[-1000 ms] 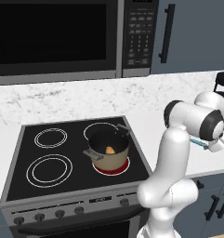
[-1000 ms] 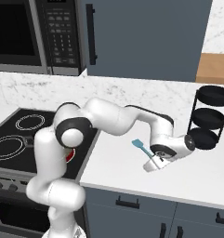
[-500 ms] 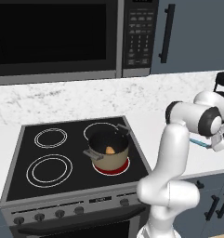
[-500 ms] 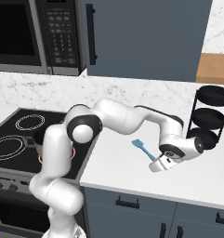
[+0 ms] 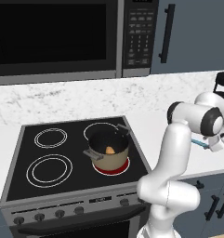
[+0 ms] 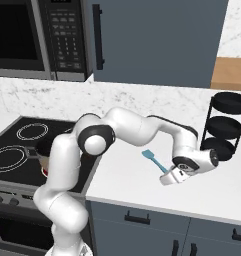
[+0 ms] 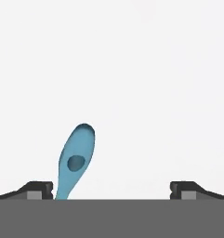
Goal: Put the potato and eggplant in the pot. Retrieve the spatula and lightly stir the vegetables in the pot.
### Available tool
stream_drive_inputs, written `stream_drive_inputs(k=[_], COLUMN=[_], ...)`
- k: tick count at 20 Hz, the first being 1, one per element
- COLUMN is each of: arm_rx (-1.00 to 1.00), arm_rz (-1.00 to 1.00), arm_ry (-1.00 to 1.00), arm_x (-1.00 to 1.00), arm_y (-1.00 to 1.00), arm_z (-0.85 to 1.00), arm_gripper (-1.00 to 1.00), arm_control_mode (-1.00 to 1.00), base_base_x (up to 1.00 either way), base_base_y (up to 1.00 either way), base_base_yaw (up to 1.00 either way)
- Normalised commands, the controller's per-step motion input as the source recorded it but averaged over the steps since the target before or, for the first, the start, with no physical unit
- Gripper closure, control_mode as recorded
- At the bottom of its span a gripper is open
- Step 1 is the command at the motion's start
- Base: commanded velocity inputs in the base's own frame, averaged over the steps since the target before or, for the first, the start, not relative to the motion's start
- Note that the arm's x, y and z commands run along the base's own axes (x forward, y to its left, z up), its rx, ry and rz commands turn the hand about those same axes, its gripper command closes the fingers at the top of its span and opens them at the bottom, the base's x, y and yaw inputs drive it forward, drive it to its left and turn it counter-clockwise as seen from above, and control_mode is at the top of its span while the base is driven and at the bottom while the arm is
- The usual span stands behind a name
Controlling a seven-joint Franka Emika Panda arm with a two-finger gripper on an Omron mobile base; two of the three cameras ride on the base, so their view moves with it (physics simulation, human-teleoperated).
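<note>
Spatula lies on the counter between the hand's wide-spread fingers.

Bare counter surrounds the spatula (the black tiered rack stands well off to its right).

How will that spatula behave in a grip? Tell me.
The spatula looks thin and flat, so probably light. Lying flat on the counter, it may slide or pivot rather than roll. It sits near one finger of the open hand, so closing may nudge it sideways.
</note>
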Motion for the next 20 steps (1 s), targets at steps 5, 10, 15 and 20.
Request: stream_drive_inputs(k=[5, 10, 15, 20], arm_rx=[0.0, 0.0, 0.0, 0.0], arm_rz=[-0.07, -0.1, -0.08, -0.03], arm_ry=[0.0, 0.0, 0.0, 0.0], arm_x=[0.09, 0.31, 0.42, 0.24], arm_y=[0.32, 0.05, -0.17, -0.37], arm_z=[-0.13, -0.04, -0.09, -0.35], arm_gripper=[-1.0, -1.0, -1.0, -1.0], arm_control_mode=[-1.0, -1.0, -1.0, -1.0], base_base_x=[0.0, 0.0, 0.0, 0.0], base_base_y=[0.0, 0.0, 0.0, 0.0], base_base_yaw=[0.0, 0.0, 0.0, 0.0])
